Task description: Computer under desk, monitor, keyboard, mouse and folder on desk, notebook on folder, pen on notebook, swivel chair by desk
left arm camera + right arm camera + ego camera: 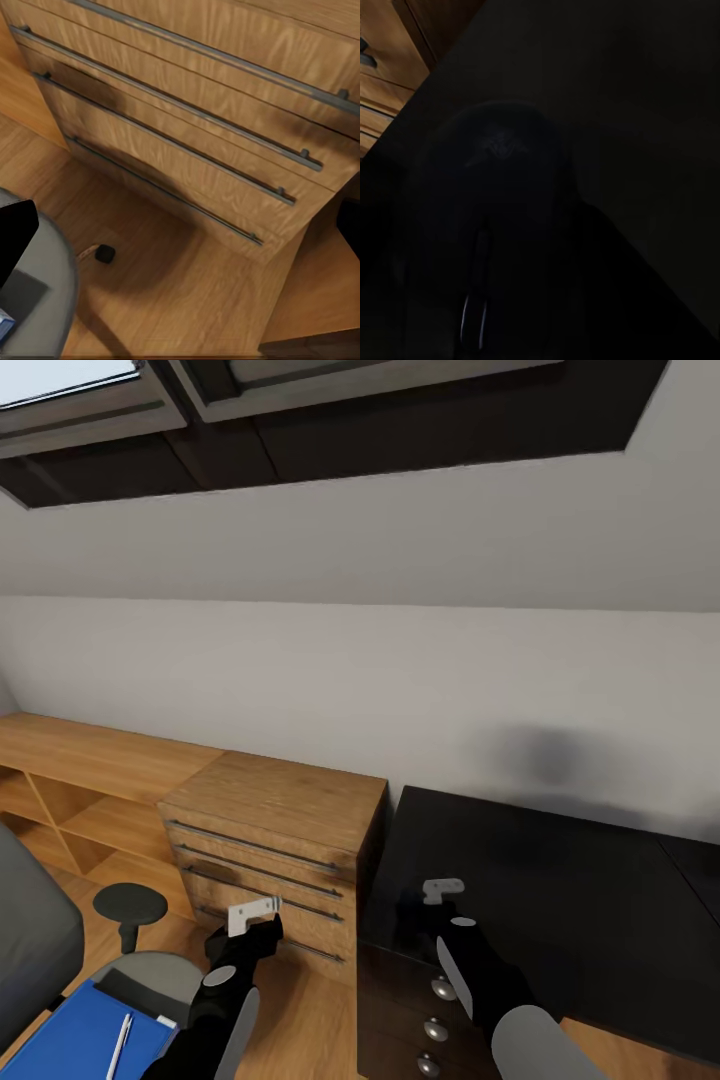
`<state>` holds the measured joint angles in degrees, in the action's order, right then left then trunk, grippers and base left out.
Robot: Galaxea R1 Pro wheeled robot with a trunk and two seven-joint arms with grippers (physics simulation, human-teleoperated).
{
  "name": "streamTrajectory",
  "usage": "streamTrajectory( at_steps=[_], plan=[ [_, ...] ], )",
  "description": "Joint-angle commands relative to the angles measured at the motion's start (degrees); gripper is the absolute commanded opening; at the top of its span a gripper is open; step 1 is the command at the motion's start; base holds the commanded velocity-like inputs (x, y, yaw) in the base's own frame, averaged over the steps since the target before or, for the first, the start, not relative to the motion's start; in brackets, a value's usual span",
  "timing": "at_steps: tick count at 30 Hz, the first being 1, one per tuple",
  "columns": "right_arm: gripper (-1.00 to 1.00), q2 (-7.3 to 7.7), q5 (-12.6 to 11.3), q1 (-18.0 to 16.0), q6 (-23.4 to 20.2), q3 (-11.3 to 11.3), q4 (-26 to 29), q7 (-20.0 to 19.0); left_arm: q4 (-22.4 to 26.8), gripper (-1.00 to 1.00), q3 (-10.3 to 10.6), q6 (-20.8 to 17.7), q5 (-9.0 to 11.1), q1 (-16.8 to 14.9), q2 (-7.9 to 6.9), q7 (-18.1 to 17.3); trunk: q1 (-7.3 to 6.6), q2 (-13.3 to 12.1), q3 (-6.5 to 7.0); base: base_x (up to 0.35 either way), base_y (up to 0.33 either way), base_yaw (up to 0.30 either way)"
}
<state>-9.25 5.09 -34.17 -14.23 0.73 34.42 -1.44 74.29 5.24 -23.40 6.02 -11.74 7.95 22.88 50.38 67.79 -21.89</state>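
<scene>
- Black mouse [491,225] sits right in front of the right gripper [443,905], over the dark desk [560,880]; whether the jaws clamp it, I cannot tell.
- Set it flat on the desk, leaving keyboard room.
- Left gripper [255,920]: state unclear; blue folder [80,1035] with pen [120,1045] waits on the swivel chair [150,975].

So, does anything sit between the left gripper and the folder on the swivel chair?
Nothing visible blocks it. The left gripper hangs in front of the wooden drawer chest, and the blue folder lies lower on the swivel chair with open air between. A pen rests on the folder.
</scene>
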Motion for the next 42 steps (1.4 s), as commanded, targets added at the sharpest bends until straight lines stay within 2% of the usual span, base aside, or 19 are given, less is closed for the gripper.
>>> streamTrajectory(
  at_steps=[1,7,10,11,27,28,42],
  plan=[
    [-1.0,-0.04,0.34,-0.02,-0.36,0.07,0.12,-0.06,-0.06,1.0,0.11,-0.16,0.59,-0.04,-0.03,0.47,0.0,0.04,-0.07,0.0,0.006,0.0],
    [-1.0,-0.07,0.36,-0.02,-0.36,-0.06,0.12,-0.06,-0.26,1.0,0.12,-0.16,0.57,-0.04,-0.03,0.42,0.0,0.04,-0.07,0.0,0.133,0.0],
    [-1.0,0.01,0.33,-0.02,-0.36,-2.46,0.12,0.01,-0.67,1.0,0.13,-0.2,0.57,-0.04,-0.04,0.42,0.0,0.04,-0.07,0.0,0.143,0.0],
    [-1.0,0.01,0.34,-0.02,-0.36,-2.63,0.12,0.02,-0.82,1.0,0.16,-0.22,0.57,-0.04,-0.04,0.42,0.0,0.04,-0.07,0.0,0.031,0.0],
    [-1.0,0.26,0.36,-0.02,-0.36,-2.83,0.22,-0.04,-1.07,1.0,0.2,-0.17,0.48,-0.04,0.04,0.41,0.0,0.04,-0.07,0.0,0.004,0.0],
    [1.0,0.27,0.36,-0.02,-0.36,-2.82,0.22,-0.05,-1.07,1.0,0.2,-0.16,0.48,-0.04,0.05,0.41,0.0,0.04,-0.07,0.0,0.0,0.0],
    [1.0,0.28,0.28,-0.02,-0.27,-2.75,0.31,-0.06,-1.51,1.0,0.2,-0.16,0.48,-0.04,0.05,0.41,0.0,0.04,-0.07,0.0,0.0,0.0]
  ],
)
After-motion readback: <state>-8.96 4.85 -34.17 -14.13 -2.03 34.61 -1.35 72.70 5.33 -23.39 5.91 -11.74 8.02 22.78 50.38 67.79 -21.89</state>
